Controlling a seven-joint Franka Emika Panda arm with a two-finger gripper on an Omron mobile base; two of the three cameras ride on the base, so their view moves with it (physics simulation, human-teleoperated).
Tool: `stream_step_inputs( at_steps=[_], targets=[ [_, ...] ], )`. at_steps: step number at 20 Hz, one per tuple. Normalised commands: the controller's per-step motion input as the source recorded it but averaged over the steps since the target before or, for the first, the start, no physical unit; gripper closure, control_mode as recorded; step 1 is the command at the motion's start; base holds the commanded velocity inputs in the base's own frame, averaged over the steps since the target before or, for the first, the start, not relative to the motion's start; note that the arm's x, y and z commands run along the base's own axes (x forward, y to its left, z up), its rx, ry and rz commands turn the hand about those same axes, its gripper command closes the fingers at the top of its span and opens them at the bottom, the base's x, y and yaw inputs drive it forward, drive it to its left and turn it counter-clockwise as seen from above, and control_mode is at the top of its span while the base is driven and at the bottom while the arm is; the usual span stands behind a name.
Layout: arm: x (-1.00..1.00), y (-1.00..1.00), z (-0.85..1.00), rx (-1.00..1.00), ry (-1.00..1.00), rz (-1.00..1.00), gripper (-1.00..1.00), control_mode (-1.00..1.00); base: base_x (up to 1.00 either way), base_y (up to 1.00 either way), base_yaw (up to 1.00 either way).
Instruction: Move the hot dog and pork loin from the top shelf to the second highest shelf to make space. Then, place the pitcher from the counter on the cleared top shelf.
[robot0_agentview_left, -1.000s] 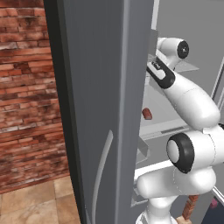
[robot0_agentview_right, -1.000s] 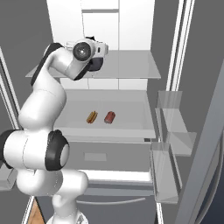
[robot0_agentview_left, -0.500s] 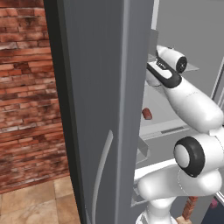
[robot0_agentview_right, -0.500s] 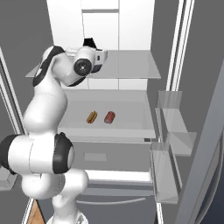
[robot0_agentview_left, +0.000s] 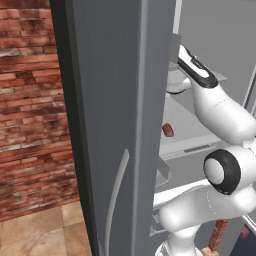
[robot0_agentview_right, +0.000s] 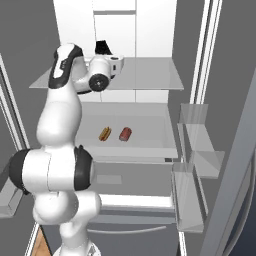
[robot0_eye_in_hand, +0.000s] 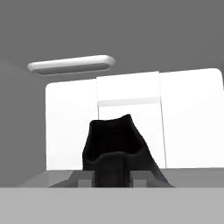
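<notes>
The hot dog (robot0_agentview_right: 104, 133) and the reddish pork loin (robot0_agentview_right: 125, 133) lie side by side on the second highest shelf (robot0_agentview_right: 150, 142) of the open fridge. The pork loin (robot0_agentview_left: 168, 130) also peeks past the door edge in the left base view. The top shelf (robot0_agentview_right: 150, 75) is bare glass. My gripper (robot0_agentview_right: 102, 47) hovers over the left end of the top shelf, fingers pointing forward. In the hand view its grey fingertips (robot0_eye_in_hand: 114, 148) stand apart with the black pitcher between them, facing the white back wall. The pitcher is in my gripper.
The grey fridge door (robot0_agentview_left: 110, 125) stands open close on the left, beside a brick wall (robot0_agentview_left: 30, 110). Clear door bins (robot0_agentview_right: 192, 165) hang on the right door. A lamp strip (robot0_eye_in_hand: 72, 64) sits in the fridge ceiling.
The hand has turned upward above the top shelf and the forearm has risen. The jaws stay closed on the pitcher. Hot dog and pork loin have not moved.
</notes>
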Motion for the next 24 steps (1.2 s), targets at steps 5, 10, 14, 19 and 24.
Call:
stream_step_inputs(
  at_steps=[5,10,14,19,24],
  targets=[
    [0.15,0.0,0.0,0.0,-0.04,0.0,-1.0,-1.0,0.0,0.0,0.0],
    [0.01,0.0,0.0,0.0,-0.01,0.0,-1.0,-1.0,0.0,0.0,0.0],
    [0.0,0.0,0.0,-0.02,0.0,0.0,-1.0,-1.0,0.0,0.0,0.0],
    [-0.04,-0.1,0.21,-0.05,0.0,0.0,-1.0,-1.0,0.0,0.0,0.0],
    [-0.08,-0.31,0.56,-0.03,0.0,0.0,-1.0,-1.0,0.0,0.0,0.0]
  ],
)
